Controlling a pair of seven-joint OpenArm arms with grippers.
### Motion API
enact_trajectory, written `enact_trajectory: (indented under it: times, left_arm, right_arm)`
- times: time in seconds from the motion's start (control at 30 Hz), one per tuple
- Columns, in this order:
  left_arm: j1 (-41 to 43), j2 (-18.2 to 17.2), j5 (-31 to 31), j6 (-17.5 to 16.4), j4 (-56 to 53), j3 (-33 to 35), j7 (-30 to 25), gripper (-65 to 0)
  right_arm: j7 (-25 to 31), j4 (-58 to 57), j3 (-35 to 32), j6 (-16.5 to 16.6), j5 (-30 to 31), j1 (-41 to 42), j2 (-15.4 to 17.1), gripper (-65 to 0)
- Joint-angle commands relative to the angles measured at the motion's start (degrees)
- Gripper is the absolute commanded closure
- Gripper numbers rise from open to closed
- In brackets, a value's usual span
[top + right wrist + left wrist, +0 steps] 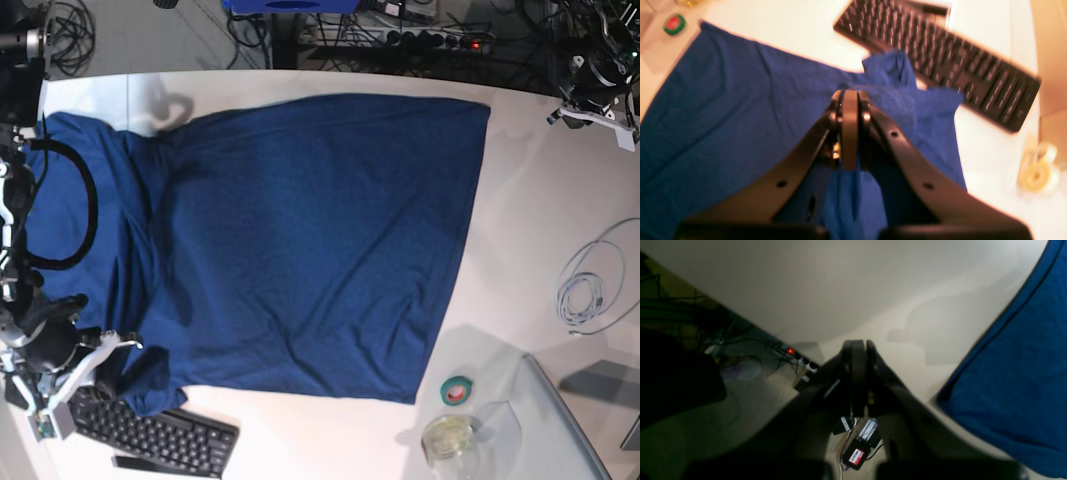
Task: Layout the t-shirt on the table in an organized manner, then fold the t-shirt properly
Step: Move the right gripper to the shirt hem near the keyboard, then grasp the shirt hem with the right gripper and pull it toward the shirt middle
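The dark blue t-shirt point(300, 240) lies spread nearly flat across the white table point(540, 200), hem toward the right of the base view. Its near-left sleeve point(900, 86) is bunched up beside the keyboard. My right gripper point(850, 95) is shut on a fold of that sleeve fabric, which hangs between its fingers; in the base view it sits at the lower left point(115, 348). My left gripper point(858, 346) is shut with nothing in it. It hovers over the table's curved edge point(806, 290), beyond the t-shirt's hem point(1013, 373). The left arm point(598, 75) shows at the top right.
A black keyboard point(150, 435) lies by the held sleeve, seen close up point(940, 63). A green tape roll point(458, 391), a clear jar point(450, 437) and a grey panel point(570, 420) sit front right. A coiled white cable point(590, 285) lies at the right. A tape dispenser point(1038, 170) stands near the keyboard.
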Motion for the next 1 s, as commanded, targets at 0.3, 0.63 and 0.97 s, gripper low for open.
enact_trajectory:
  times: [0.3,0.63,0.97]
  left_arm:
    - [0.4,-1.6,-0.2,-0.1,1.1,-0.4,-0.8,0.0]
    - [0.4,-1.6,-0.2,-0.1,1.1,-0.4,-0.8,0.0]
    - [0.3,-1.6,-0.2,-0.1,1.1,-0.4,-0.8,0.0]
  right_arm:
    - [1.8,3.2,0.8,0.3,0.6,4.4,0.6,-0.2]
    - [1.9,0.7,0.3,0.4,0.8,9.0,-0.7,-0.2]
    - [5.4,-12.9,0.2,7.5,0.5,11.5,-6.0,-0.2]
